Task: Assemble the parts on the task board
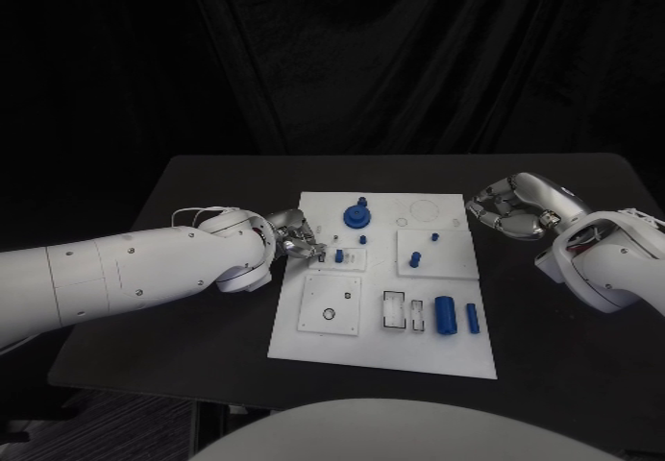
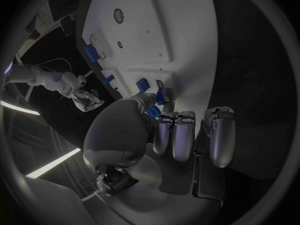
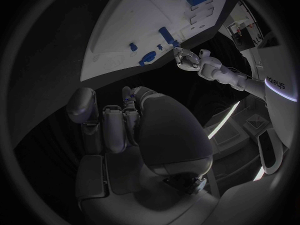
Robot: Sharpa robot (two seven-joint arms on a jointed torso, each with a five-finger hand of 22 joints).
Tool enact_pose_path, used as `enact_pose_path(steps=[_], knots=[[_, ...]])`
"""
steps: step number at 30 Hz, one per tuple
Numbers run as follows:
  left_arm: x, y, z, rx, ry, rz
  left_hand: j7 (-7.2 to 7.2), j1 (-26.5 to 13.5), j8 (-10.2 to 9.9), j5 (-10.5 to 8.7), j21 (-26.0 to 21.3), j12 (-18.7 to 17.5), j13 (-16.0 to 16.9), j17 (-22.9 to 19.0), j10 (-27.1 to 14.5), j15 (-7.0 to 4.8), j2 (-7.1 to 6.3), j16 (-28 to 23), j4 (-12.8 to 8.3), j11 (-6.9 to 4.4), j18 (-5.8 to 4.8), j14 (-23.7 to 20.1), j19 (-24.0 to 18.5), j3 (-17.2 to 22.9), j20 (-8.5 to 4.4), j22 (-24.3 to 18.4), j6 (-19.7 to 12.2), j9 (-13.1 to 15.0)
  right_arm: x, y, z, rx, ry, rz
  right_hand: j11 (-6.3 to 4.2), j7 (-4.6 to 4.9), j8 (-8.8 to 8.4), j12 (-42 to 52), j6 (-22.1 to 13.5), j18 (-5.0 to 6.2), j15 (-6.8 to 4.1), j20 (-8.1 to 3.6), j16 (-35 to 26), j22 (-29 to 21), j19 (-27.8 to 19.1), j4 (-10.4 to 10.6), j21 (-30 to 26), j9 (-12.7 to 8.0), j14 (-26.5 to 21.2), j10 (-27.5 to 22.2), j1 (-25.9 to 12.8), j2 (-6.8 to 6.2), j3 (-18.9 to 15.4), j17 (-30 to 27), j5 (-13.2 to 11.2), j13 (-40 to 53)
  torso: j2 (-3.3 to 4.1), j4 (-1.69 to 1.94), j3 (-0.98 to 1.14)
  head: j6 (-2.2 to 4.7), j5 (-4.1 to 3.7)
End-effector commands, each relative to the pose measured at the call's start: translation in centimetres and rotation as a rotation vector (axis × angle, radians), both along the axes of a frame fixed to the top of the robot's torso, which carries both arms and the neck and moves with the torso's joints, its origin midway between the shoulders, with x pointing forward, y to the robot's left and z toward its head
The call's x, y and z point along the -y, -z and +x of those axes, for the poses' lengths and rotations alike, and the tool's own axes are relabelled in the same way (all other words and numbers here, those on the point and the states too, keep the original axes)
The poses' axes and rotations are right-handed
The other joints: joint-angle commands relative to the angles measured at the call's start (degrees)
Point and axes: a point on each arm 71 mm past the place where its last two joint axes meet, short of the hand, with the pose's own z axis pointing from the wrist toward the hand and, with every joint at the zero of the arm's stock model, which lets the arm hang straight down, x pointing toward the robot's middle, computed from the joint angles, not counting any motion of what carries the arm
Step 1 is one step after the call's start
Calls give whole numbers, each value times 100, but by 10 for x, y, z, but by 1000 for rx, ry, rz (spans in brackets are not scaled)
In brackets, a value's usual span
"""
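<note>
White task board (image 1: 316, 338) lies mid-counter (image 1: 166, 327). At nine o'clock, the left hand (image 1: 295, 238) pinches a small blue part (image 2: 160, 96); at three o'clock, the right hand (image 1: 507, 211) hovers, fingers curled together, holding nothing.

The task board (image 1: 322, 341) is white, with black-outlined circles and rectangles drawn on it. The parts on it are blue: a small peg (image 1: 339, 256) just beside the left hand (image 1: 297, 239), and a larger cylinder (image 1: 445, 314). Both hands are silver on white arms; the table (image 1: 194, 192) is black.
</note>
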Motion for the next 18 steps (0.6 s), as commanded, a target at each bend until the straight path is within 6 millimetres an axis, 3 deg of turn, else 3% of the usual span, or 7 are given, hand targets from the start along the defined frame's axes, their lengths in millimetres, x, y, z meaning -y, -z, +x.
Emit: enact_pose_path(steps=[1, 18], knots=[[2, 2, -3, 13, 12, -4, -23, -64, 47, -42, 32, 15, 1506, 1510, 596, -41, 4, 15, 44, -30, 19, 595, 273, 0, -47, 1320, 57, 18, 1, 1, 0, -5, 11, -5, 5, 16, 17, 0, -11, 22, -33, -2, 20, 708, 52, -1, -25, -7, 32, 10, 66, 12, 27, 251, 24, 503, -3, -2, -1, -1, -3], [0, 5, -9, -23, 16, 16, -26, -238, 100, -28, 13, 15, 1506, 1510, 596, -47, -13, 15, 110, -33, 24, 595, 264, -134, -53, 1313, 40, 102, 1, 3, -1, -14, 12, -8, 4, 15, 22, 6, -4, 22, -33, -2, 24, 708, 53, -8, -25, -4, 35, 21, 73, 10, 33, 255, 27, 511, -5, -1, 0, -1, 10]])
